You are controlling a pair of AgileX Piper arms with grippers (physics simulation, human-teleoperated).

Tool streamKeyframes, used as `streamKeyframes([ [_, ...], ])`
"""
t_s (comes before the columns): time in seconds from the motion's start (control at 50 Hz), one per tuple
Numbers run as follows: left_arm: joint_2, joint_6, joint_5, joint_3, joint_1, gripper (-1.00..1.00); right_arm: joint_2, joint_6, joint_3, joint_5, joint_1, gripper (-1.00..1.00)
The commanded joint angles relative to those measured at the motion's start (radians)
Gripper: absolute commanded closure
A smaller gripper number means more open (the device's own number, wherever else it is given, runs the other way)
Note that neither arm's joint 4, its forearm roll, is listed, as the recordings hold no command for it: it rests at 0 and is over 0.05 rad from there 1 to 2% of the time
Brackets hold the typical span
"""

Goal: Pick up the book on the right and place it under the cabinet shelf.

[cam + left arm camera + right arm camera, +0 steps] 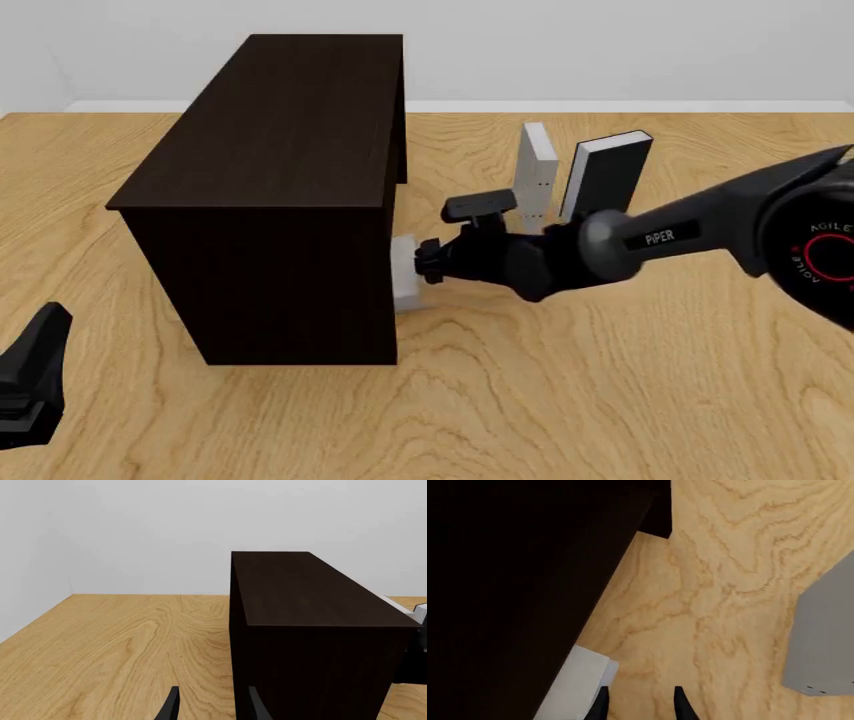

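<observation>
The pale grey book [406, 283] sits at the right side of the dark cabinet shelf [280, 130], mostly hidden by it, with only its end sticking out. In the right wrist view the book [582, 686] lies beside one finger, not between the two. My right gripper [422, 262] is at that end of the book. Its fingers [680, 703] stand apart, open around bare table. My left gripper [35, 368] hangs low at the near left, open [213, 707] and holding nothing, facing the cabinet shelf [313, 625].
Behind the right arm stand two upright books: a look-alike grey book [537, 172] with small dots, seen also as the grey book [824, 640] in the right wrist view, and a black-covered book [609, 176]. The wooden table [601, 400] stretches around.
</observation>
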Motion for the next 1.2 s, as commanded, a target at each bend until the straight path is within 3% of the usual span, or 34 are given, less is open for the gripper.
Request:
streamKeyframes([
  [0.02, 0.011, 0.0, -0.003, 0.0, -0.016, -1.0, 0.02, 0.13, -0.043, -0.01, 0.058, -1.0],
  [0.24, 0.011, 0.0, -0.003, 0.0, -0.017, -1.0, 0.025, 0.128, -0.056, -0.005, 0.065, -1.0],
  [0.56, 0.01, 0.0, -0.003, 0.0, -0.016, -1.0, 0.031, 0.083, -0.027, 0.012, -0.038, -1.0],
  [0.72, 0.011, 0.0, -0.003, 0.0, -0.016, -1.0, -0.006, 0.07, 0.014, -0.004, -0.049, -1.0],
  [1.02, 0.011, 0.0, -0.003, 0.0, -0.016, -1.0, -0.176, 0.052, 0.169, -0.084, -0.039, -1.0],
  [1.2, 0.011, 0.0, -0.003, 0.0, -0.016, -1.0, -0.329, 0.045, 0.322, -0.177, -0.042, -1.0],
])
